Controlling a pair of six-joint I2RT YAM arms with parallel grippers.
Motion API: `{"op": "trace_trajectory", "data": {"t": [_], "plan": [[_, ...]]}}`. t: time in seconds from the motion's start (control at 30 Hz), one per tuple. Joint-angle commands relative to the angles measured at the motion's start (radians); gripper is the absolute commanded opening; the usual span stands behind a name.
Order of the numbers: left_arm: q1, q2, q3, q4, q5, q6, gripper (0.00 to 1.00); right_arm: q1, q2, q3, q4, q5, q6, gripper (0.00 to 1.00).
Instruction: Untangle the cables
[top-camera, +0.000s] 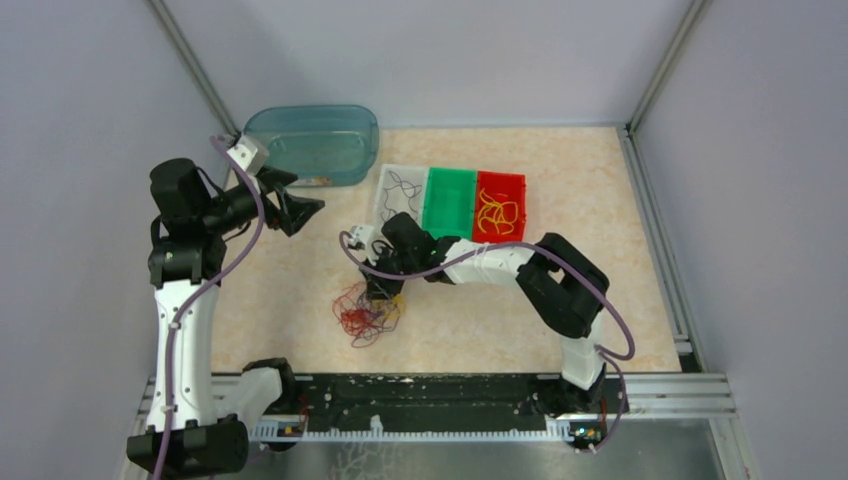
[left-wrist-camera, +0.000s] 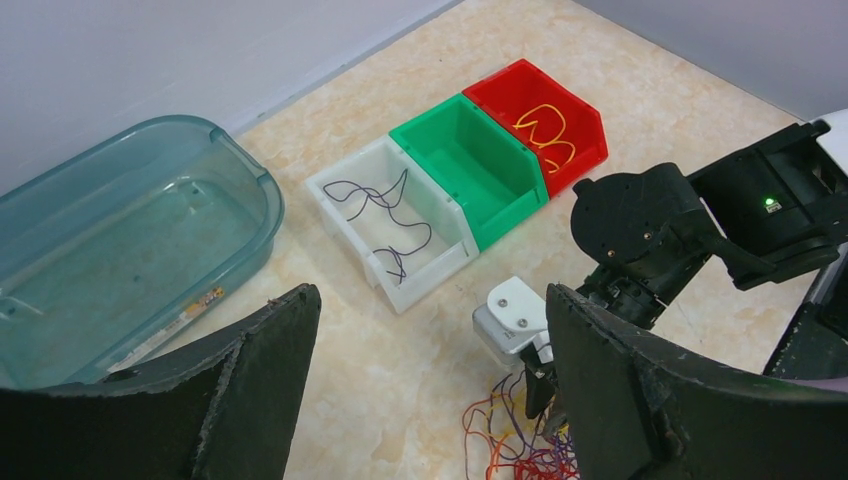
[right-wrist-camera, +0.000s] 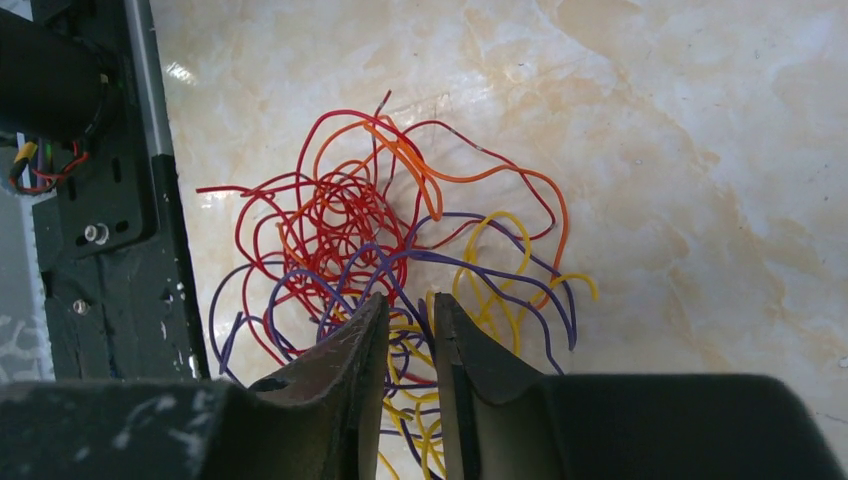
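Observation:
The cables (top-camera: 362, 312) lie in one tangled heap of red, orange, yellow and purple wires on the table in front of the arms. My right gripper (top-camera: 380, 290) points down into the heap's far edge. In the right wrist view its fingers (right-wrist-camera: 365, 340) stand a narrow gap apart, with yellow and purple strands of the cables (right-wrist-camera: 400, 230) running through the gap of the right gripper (right-wrist-camera: 410, 298). My left gripper (top-camera: 300, 212) hovers wide open to the left, above the table, holding nothing. The left wrist view shows the right gripper and the cables (left-wrist-camera: 520, 440) low right.
Three small bins stand in a row at the back: a white bin (top-camera: 385, 180) with a dark wire in it, a green bin (top-camera: 450, 178), and a red bin (top-camera: 500, 177) with yellow wires. A teal tub (top-camera: 312, 145) sits at the back left.

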Motion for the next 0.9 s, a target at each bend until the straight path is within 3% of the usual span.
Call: {"op": "trace_trajectory", "data": {"t": [0.0, 0.13, 0.6, 0.87], "plan": [[0.002, -0.015, 0.012, -0.010, 0.008, 0.022, 0.88, 0.003, -0.008, 0.041, 0.033, -0.005, -0.028, 0.19], [0.002, -0.016, 0.007, -0.014, 0.002, 0.029, 0.88, 0.003, -0.068, 0.006, 0.120, 0.000, 0.005, 0.00], [0.002, -0.026, -0.012, -0.027, 0.036, 0.031, 0.88, -0.033, -0.399, -0.128, 0.419, 0.036, 0.192, 0.00], [0.001, -0.062, -0.058, -0.048, 0.259, 0.041, 0.85, -0.066, -0.464, -0.151, 0.604, -0.041, 0.358, 0.00]]}}
